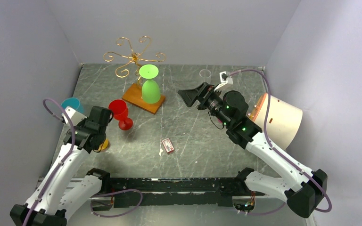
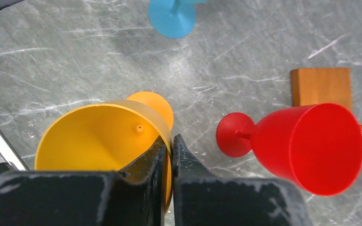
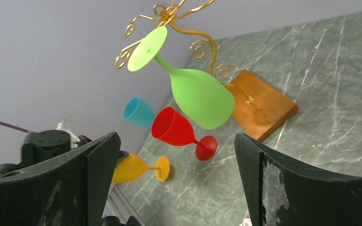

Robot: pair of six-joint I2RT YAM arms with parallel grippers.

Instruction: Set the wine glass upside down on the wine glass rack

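Wine glass: the yellow wine glass point(image 2: 99, 136) stands upright on the tabletop point(image 1: 207, 141) at the near left, well apart from the wine glass rack point(image 1: 133, 56) at the back
Left hand: our left hand point(image 2: 169, 145) is closed tight on the bowl's rim, one finger inside the cup and one outside, pinching the wall
Right hand: our right hand point(image 1: 185, 97) hangs wide open and holds nothing, near the rack's wooden base
Rack: a green glass point(image 1: 150, 89) hangs upside down from one scroll arm, and the other arms look free
Neighbours: a red glass point(image 1: 120, 113) stands just beside ours, with a blue glass point(image 1: 71, 104) near on the far side
Material: we judge it thin moulded plastic, light and fairly stiff, not brittle like real glass
Surface: smooth and glossy, so likely to slip or swivel in so narrow a pinch
Where to hold: the rim grip leaves the stem and foot free, which we think suits sliding the foot into a scroll arm
Caution: we expect the wall may flex under the pinch, and the red glass could be knocked over as we lift
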